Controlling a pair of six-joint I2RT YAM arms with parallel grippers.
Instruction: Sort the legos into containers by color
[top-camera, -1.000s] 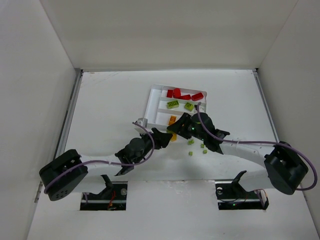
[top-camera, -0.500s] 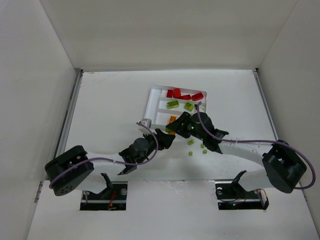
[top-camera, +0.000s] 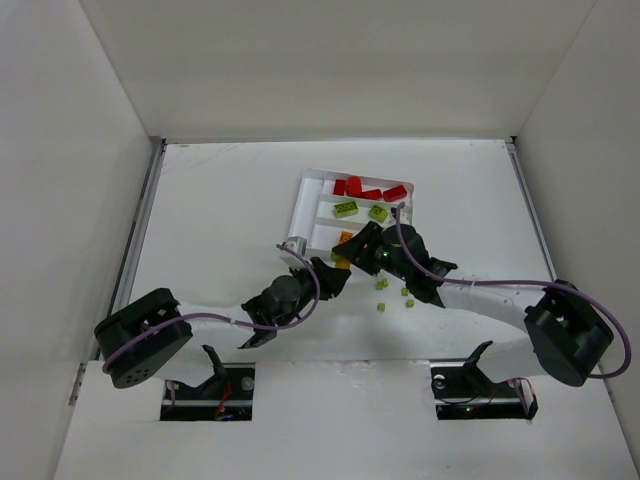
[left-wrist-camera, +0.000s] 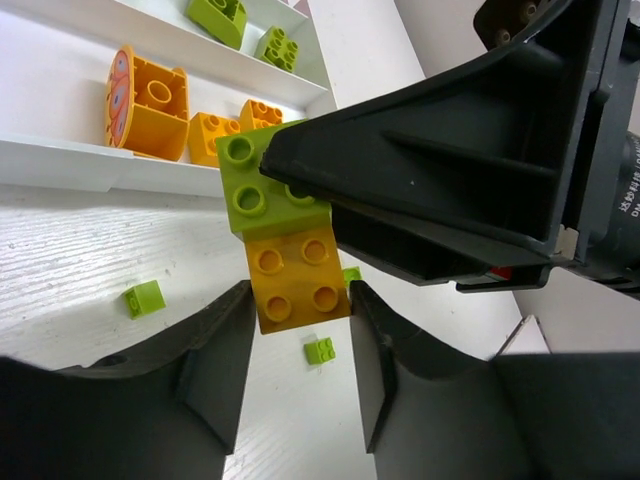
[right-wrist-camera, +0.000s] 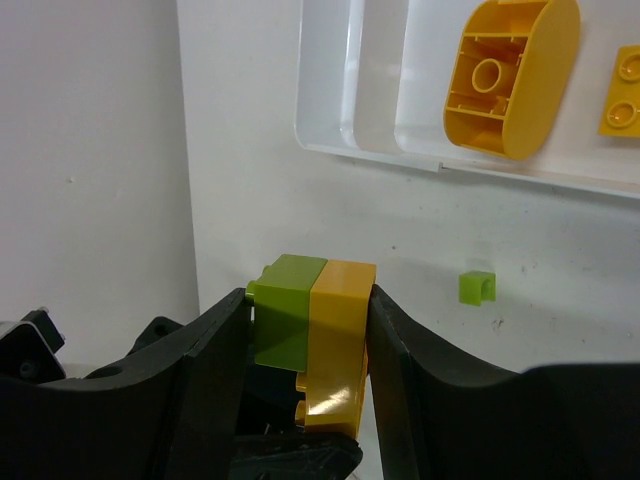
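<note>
Just in front of the tray (top-camera: 305, 205), held off the table (top-camera: 220, 200), both arms meet on one two-brick clump (left-wrist-camera: 285, 250).

The right gripper (right-wrist-camera: 310, 310) is clamped around its lime-green end, and the left gripper (left-wrist-camera: 300, 330) has its fingers pressed against the flat sides of the orange half. I'd reckon the clump is light, hard and glossy, so it could slip if squeezed near a corner. The stud joint looks stiff. Each arm is best off gripping the broad side walls of its own brick, clear of the seam, then peeling the two apart at an angle. Loose green bits (left-wrist-camera: 143, 298) lie on the table below.
</note>
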